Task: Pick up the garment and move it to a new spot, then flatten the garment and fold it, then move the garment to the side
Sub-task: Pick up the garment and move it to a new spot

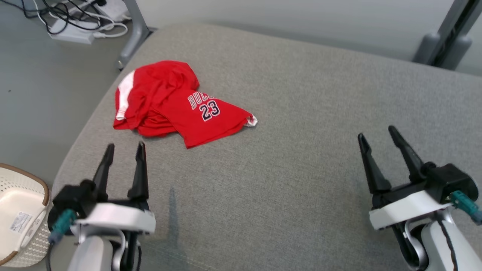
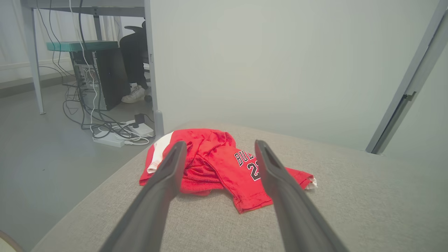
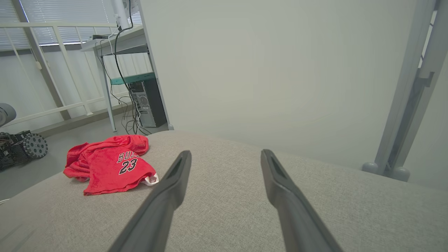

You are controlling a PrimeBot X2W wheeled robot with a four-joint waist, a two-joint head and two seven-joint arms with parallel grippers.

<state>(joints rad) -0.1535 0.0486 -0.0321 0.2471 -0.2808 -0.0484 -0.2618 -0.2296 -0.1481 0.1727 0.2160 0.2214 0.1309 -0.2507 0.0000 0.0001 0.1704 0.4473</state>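
The garment [image 1: 173, 103] is a red jersey with white trim and the number 23, lying crumpled near the far left of the grey cushioned surface [image 1: 301, 150]. My left gripper [image 1: 125, 147] stands open just short of it, fingers aimed at it, nothing between them. In the left wrist view the garment [image 2: 220, 168] lies straight ahead beyond the open left gripper [image 2: 218, 147]. My right gripper [image 1: 376, 133] is open over bare cushion at the near right, far from the jersey. The right wrist view has the garment [image 3: 110, 164] off to the left of the open right gripper [image 3: 225, 154].
The cushion's left edge drops to grey floor, where a white woven basket [image 1: 19, 214] sits at the lower left. A power strip with cables [image 1: 79, 22] and a grey frame leg [image 1: 133, 34] stand beyond the far left corner. Another frame post [image 1: 448, 37] rises at the far right.
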